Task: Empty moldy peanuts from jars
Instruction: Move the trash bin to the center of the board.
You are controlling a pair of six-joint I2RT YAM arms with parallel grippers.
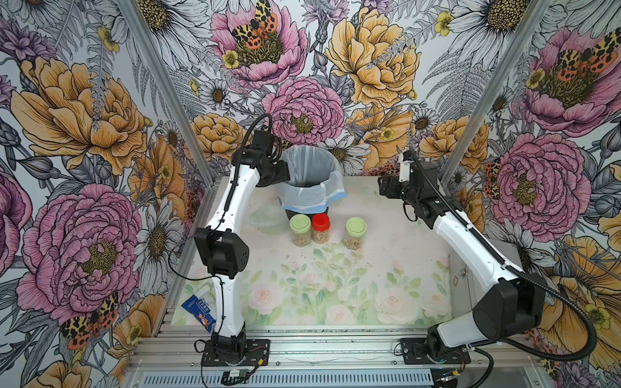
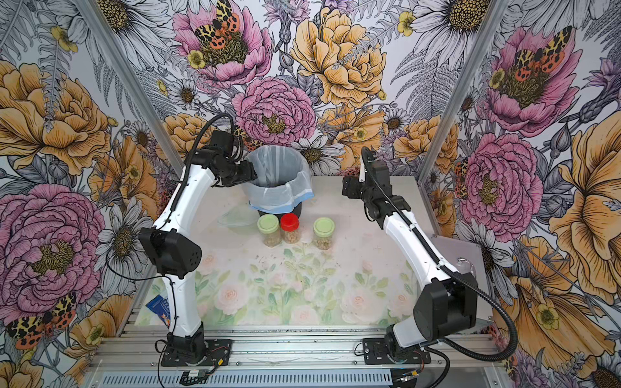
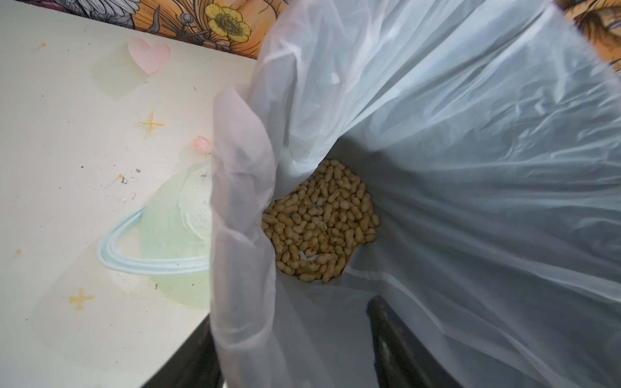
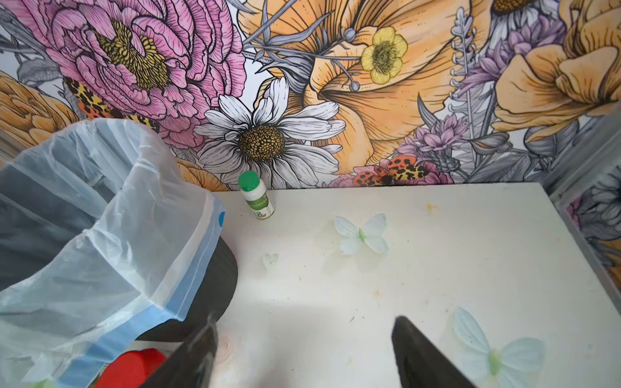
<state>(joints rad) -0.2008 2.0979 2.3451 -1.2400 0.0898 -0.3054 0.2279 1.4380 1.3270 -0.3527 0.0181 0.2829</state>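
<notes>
The left arm (image 1: 232, 201) rises from its base at the front edge of the table (image 1: 396, 245), bends at the elbow and leans forward, so that the left claw (image 1: 281, 170) hangs at the left rim of the bin (image 1: 311, 168). The claw is partly open and closing. In its wrist view both dark fingers are clear, one low inside the pale plastic bag (image 3: 470, 168) that lines the bin, the other outside it. It is not pinching the bag.

The right arm (image 1: 470, 248) arches up from the other front corner. The right claw (image 4: 304, 320) hovers over bare table to the right of the bin, its fingers spread apart and gripping nothing.

A heap of peanuts (image 3: 319, 221) lies at the bottom of the bag, below the left claw. The three jars (image 1: 320, 231) stand upright in a row just in front of the bin, nearer the camera than both claws and apart from them. Their lids are on and nuts show through the glass. The red lid (image 4: 134, 366) sits just beside one finger in the right wrist view.

A small white bottle (image 4: 257, 196) with a green cap stands at the back wall; its green label is too small to read. A blue packet (image 1: 198, 310) by the left arm's base carries white lettering, also unreadable.
</notes>
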